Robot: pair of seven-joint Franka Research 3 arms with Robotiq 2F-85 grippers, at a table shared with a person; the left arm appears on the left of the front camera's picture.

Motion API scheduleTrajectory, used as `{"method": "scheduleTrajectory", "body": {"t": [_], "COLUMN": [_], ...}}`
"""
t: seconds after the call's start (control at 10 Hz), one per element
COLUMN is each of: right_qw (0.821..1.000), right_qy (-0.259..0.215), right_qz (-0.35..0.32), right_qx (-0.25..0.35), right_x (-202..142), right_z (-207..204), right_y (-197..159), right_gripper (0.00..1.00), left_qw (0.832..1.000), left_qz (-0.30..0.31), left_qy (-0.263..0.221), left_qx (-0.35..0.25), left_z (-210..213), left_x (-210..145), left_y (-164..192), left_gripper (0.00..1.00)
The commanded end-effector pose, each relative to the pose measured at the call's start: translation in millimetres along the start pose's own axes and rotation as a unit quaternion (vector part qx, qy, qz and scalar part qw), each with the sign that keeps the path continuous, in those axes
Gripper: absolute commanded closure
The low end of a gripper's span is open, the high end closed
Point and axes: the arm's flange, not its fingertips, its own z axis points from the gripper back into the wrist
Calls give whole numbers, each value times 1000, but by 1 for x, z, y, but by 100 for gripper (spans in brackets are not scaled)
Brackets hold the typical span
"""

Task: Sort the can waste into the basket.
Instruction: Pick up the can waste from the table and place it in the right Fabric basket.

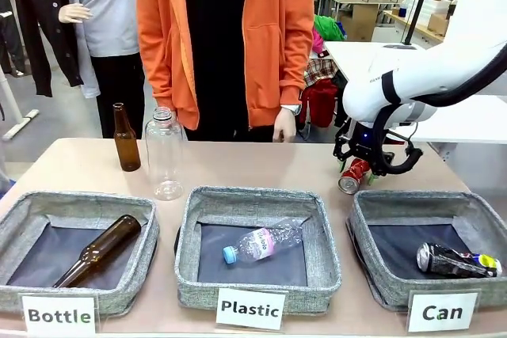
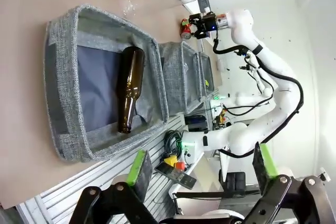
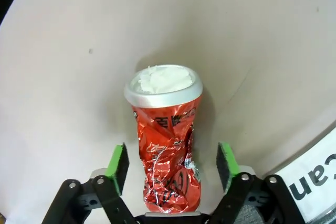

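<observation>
Start with the table (image 1: 261, 164). A person (image 1: 222, 37) in an orange jacket stands at its far edge, one hand (image 1: 283, 126) hanging near the rim. The right arm (image 1: 428, 77) enters from the right and reaches down behind the near row of three grey baskets.

From the robot's left these are the Bottle basket (image 1: 79, 211), the Plastic basket (image 1: 257, 199) and the Can basket (image 1: 428, 202). The first holds a lying brown bottle (image 1: 99, 251); the second holds a crushed clear bottle (image 1: 261, 243). An upright clear bottle (image 1: 165, 152) and an upright brown bottle (image 1: 125, 138) stand behind the Bottle basket.

The silver-black can (image 1: 458, 260) lies on the Can basket's lining, toward its right wall. The red can (image 3: 168, 156) sits tilted just behind that basket's far-left corner, outside it.

The right gripper (image 3: 172, 163) straddles the red can. Its green pads stand on either side with a slim gap each, so it is parted and not clamping. The left gripper (image 2: 202, 164) is spread wide, with nothing between its pads.
</observation>
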Motion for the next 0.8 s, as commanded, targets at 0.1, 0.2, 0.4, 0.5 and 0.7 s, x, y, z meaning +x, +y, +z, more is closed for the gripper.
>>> {"method": "scheduleTrajectory", "body": {"t": [0.1,0.2,0.4,0.5,0.7], "right_qw": [999,999,999,999,999], "right_qy": [-24,-26,-23,-21,-24], "right_qz": [-19,-21,-18,-20,-20], "right_qx": [-21,-22,-29,-28,-23], "right_x": [0,0,0,1,3], "right_z": [0,1,0,1,8], "right_y": [8,8,6,8,5], "right_gripper": [100,100,95,100,100], "left_qw": [1000,1000,1000,1000,1000], "left_qz": [0,0,0,0,0], "left_qy": [-7,-7,-7,-7,-7], "left_qx": [-14,-14,-14,-14,-14], "left_z": [9,9,9,9,9], "left_x": [1,1,1,1,1], "left_y": [-4,-4,-4,-4,-4], "left_gripper": [0,0,0,0,0]}}
